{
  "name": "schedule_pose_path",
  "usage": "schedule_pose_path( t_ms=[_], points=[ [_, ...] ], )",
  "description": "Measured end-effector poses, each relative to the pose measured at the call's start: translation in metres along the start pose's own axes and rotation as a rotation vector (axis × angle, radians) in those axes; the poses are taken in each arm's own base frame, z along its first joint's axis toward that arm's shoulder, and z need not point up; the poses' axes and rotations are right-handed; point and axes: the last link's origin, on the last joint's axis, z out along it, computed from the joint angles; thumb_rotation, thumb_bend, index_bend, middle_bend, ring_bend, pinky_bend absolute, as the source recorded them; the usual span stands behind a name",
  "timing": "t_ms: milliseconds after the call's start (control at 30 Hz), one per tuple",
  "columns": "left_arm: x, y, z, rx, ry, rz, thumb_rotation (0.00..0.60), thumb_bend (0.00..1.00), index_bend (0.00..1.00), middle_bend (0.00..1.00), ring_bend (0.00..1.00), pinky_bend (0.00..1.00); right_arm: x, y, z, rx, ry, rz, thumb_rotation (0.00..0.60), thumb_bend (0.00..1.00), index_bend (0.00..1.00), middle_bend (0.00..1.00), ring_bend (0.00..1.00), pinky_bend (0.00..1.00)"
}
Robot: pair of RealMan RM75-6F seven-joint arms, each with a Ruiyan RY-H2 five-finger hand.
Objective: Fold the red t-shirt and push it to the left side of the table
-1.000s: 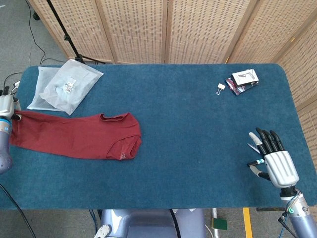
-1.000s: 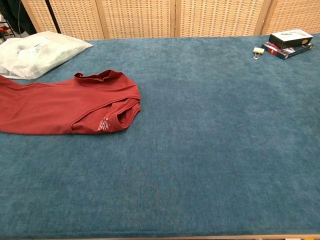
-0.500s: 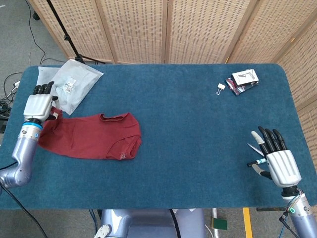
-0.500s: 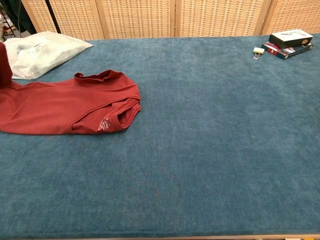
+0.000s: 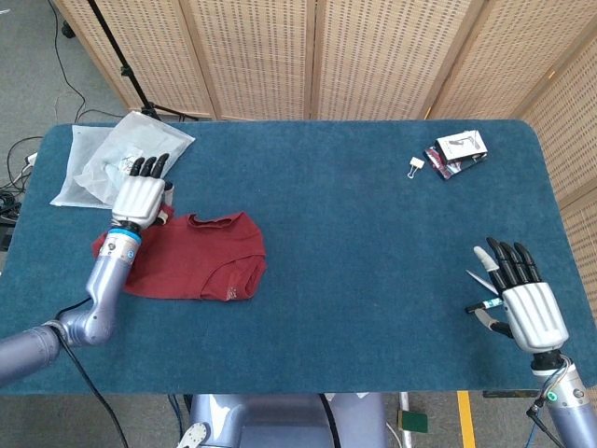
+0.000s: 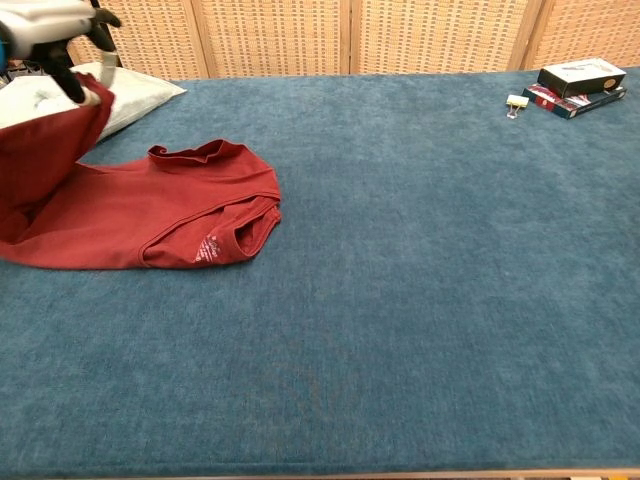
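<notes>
Left hand [image 5: 140,198] has carried the hem of the red cotton t-shirt [image 5: 201,261] inward, halving its length.
Nearest, the right hand [image 5: 519,301] hovers empty, fingers spread. Mid-table left, the shirt lies partly folded, its hem lifted and pinched in the left hand; laying it down and pushing left remain. Beyond lies a clear plastic bag [image 5: 117,168].

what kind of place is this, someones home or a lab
Most likely a lab or robot data-collection room, not a home: a blue-carpeted table fenced by wicker screens, a black stand and loose cables on the grey floor, and staged props like the red t-shirt.
</notes>
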Motion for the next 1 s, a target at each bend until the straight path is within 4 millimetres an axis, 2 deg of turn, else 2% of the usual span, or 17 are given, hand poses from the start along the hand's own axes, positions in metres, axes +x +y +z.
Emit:
schedule_pose_path(
  t_ms=[167,467,1000],
  points=[
    [-0.004,0.026,0.007,-0.042,0.009,0.009,0.600,0.62,0.74,0.00,0.00,0.00,0.001,0.002,0.000,-0.006,0.003,0.006,0.600,0.00,0.00,0.00,0.00,0.00],
    [-0.015,0.060,0.018,-0.086,0.015,0.037,0.600,0.62,0.74,0.00,0.00,0.00,0.003,0.004,0.002,-0.013,0.001,0.013,0.600,0.00,0.00,0.00,0.00,0.00],
    [-0.041,0.099,0.025,-0.123,-0.019,0.088,0.600,0.60,0.74,0.00,0.00,0.00,0.004,0.006,0.002,-0.018,-0.005,0.022,0.600,0.00,0.00,0.00,0.00,0.00]
  ],
)
